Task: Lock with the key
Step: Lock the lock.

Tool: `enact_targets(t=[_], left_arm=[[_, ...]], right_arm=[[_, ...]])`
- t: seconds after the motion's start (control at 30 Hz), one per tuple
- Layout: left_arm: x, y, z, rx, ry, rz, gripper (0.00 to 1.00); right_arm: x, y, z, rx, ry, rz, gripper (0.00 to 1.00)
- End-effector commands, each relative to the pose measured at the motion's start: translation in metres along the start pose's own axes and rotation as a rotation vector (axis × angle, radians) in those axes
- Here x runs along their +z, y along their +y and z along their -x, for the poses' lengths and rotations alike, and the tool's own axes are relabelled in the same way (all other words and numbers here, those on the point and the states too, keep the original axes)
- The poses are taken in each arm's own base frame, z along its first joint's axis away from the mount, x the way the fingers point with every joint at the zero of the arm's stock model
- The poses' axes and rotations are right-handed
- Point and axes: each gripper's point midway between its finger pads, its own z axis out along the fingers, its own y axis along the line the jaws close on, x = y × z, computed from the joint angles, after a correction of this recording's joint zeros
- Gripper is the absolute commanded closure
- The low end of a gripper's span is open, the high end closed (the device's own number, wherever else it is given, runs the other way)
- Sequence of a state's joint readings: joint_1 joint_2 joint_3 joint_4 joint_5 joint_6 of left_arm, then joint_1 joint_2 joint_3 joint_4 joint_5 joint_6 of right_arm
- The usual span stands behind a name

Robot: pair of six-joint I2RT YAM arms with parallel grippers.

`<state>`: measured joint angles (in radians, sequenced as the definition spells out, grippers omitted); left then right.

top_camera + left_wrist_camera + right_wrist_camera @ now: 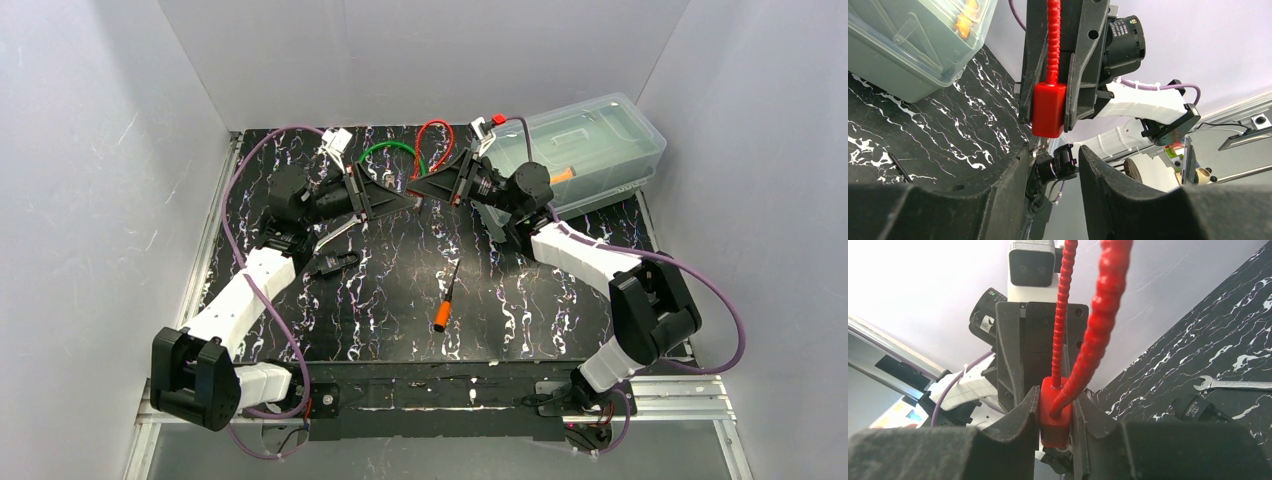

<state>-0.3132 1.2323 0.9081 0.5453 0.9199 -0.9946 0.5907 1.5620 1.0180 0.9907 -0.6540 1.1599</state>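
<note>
Clamping the red lock (1049, 110) by its body, the right gripper (1055, 402) holds it off the table (380, 300), with the cable (1108, 305) looping away. The left gripper (1055, 155) faces the lock's other end, jaws narrow around what's probably the key (1057, 167); can't tell if it's pinched. A screwdriver (447, 295) lies well apart.
</note>
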Motion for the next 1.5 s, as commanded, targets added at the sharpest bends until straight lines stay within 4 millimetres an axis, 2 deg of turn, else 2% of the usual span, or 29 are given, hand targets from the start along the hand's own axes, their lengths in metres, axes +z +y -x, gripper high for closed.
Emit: enact_targets(t=[0.0, 0.3, 0.4, 0.57, 0.83, 0.97, 1.1, 1.3, 1.4, 1.47], left_arm=[[0.005, -0.004, -0.001, 0.038, 0.012, -0.022, 0.62], [0.008, 0.008, -0.004, -0.026, -0.004, -0.002, 0.84], [0.007, 0.003, -0.002, -0.04, -0.026, -0.038, 0.87], [0.008, -0.004, 0.003, -0.068, -0.048, -0.077, 1.0], [0.008, 0.014, -0.014, -0.154, -0.027, -0.046, 1.0], [0.009, 0.016, -0.023, -0.127, 0.008, -0.033, 1.0], [0.009, 0.014, -0.029, -0.113, 0.038, -0.03, 1.0], [0.01, 0.003, -0.045, -0.143, 0.099, -0.064, 1.0], [0.009, -0.007, -0.044, -0.149, 0.102, -0.097, 1.0], [0.01, -0.011, -0.039, -0.124, 0.089, -0.107, 1.0]], right_arm=[[0.005, 0.012, 0.009, -0.055, -0.044, 0.05, 0.99], [0.005, 0.013, 0.007, -0.045, -0.043, 0.06, 0.99], [0.005, 0.015, 0.006, -0.033, -0.045, 0.069, 0.99], [0.004, 0.023, 0.01, -0.018, -0.062, 0.1, 0.99], [0.004, 0.031, 0.029, -0.024, -0.113, 0.135, 0.99], [0.003, 0.024, 0.045, -0.04, -0.154, 0.101, 0.99], [0.002, 0.018, 0.054, -0.052, -0.18, 0.074, 0.99], [0.001, 0.036, 0.061, -0.062, -0.206, 0.162, 0.99], [-0.001, 0.038, 0.058, -0.04, -0.195, 0.182, 0.99], [-0.001, 0.03, 0.057, -0.035, -0.198, 0.139, 0.99]])
